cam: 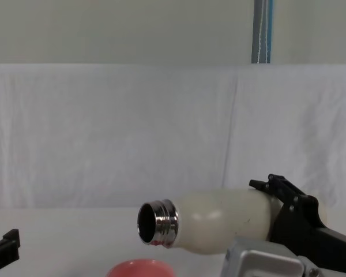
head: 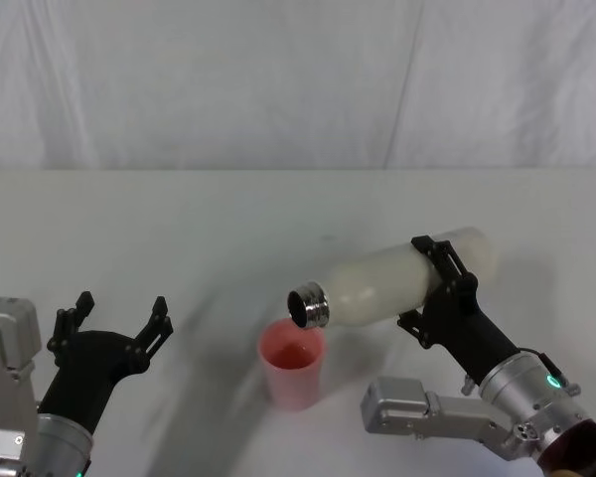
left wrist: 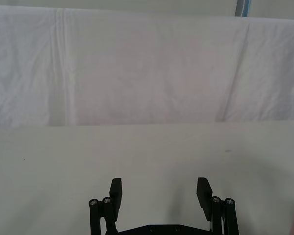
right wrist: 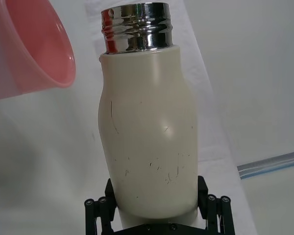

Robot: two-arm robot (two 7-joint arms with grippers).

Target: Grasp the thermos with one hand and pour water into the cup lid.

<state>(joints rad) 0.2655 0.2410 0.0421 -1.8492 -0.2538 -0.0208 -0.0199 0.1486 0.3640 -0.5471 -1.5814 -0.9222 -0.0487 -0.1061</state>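
The cream-white thermos (head: 397,278) is held tipped almost level above the table, and my right gripper (head: 417,284) is shut around its body. Its open steel neck (head: 310,305) hangs just over the rim of the salmon-pink cup lid (head: 293,363), which stands upright on the table. From the right wrist, the thermos (right wrist: 149,137) sits between the fingers (right wrist: 104,203), and the cup lid (right wrist: 34,49) lies to the left of the neck. The chest view shows the thermos (cam: 219,219) over the cup lid (cam: 139,268). My left gripper (head: 119,304) stays open at the near left, holding nothing.
A white cloth hangs as a backdrop (head: 298,79) behind the table. Bare tabletop stretches to the left of and behind the cup lid. A blue-grey vertical strip (cam: 263,32) shows above the backdrop.
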